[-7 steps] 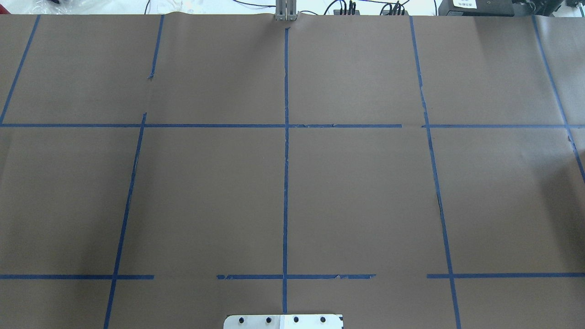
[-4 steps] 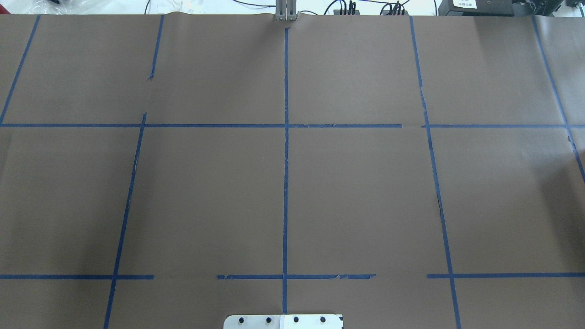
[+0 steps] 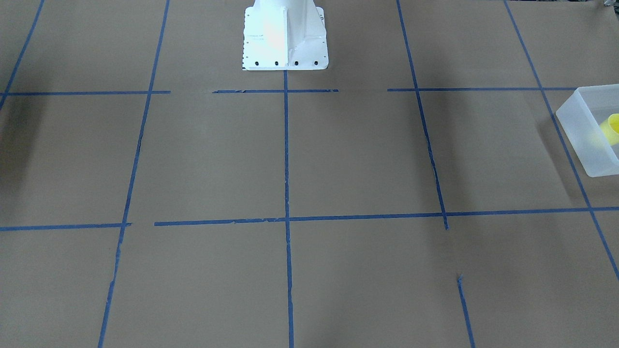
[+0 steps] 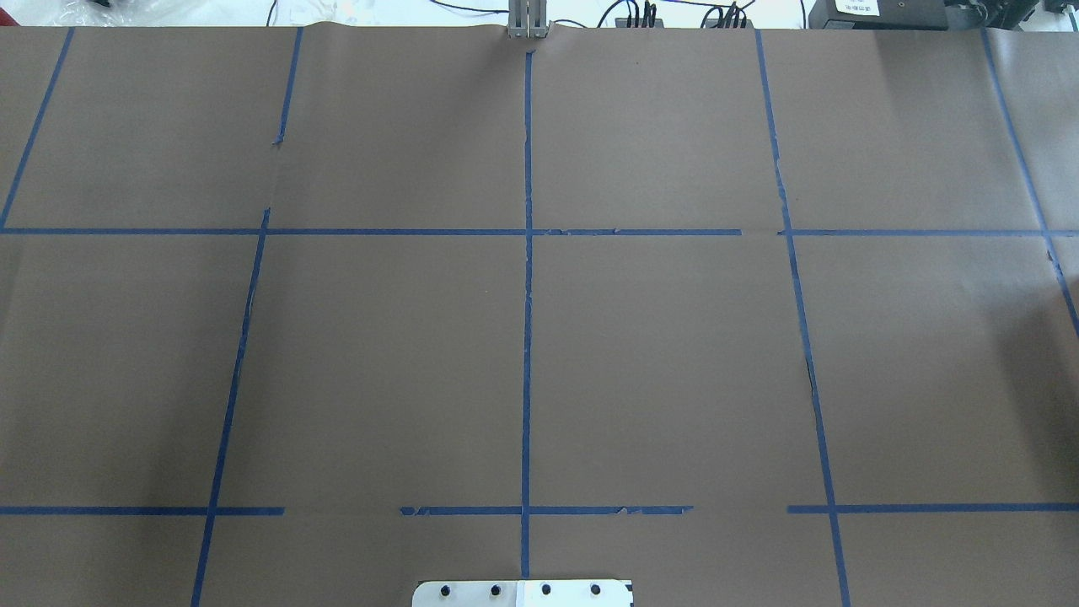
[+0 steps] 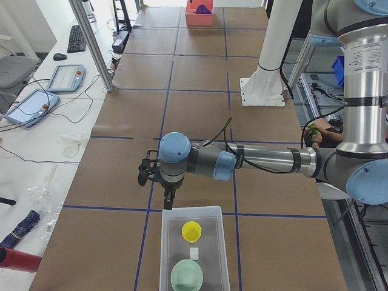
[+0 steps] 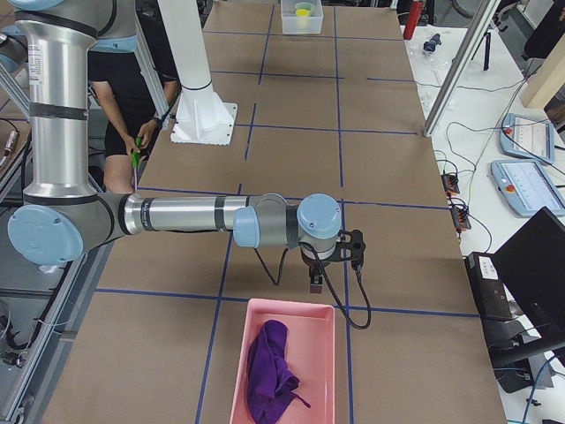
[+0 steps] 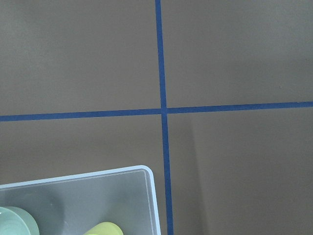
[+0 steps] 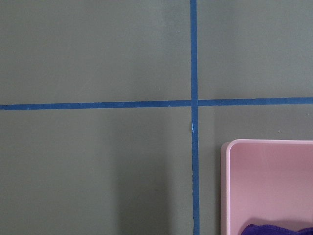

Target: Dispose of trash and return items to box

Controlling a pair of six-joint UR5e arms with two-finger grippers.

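Note:
The frosted-white box (image 5: 166, 242) stands at the table's left end. The yellow cup (image 5: 191, 231) and the mint-green bowl (image 5: 186, 276) stand inside it, with a small white piece between them. My left gripper (image 5: 168, 197) hangs just beyond the box's far wall; I cannot tell if it is open or shut. The left wrist view shows a corner of the box (image 7: 98, 191), the cup (image 7: 105, 229) and the bowl (image 7: 14, 223). The front view shows the box (image 3: 580, 130) and the cup (image 3: 612, 127) at its right edge. My right gripper (image 6: 315, 281) hangs above the table by a pink bin; I cannot tell its state.
A pink bin (image 6: 237, 371) with a purple cloth (image 6: 270, 371) stands at the table's right end, also in the right wrist view (image 8: 264, 181). The white robot base (image 3: 284, 36) stands at the table's middle. A person (image 6: 132, 97) sits behind the robot.

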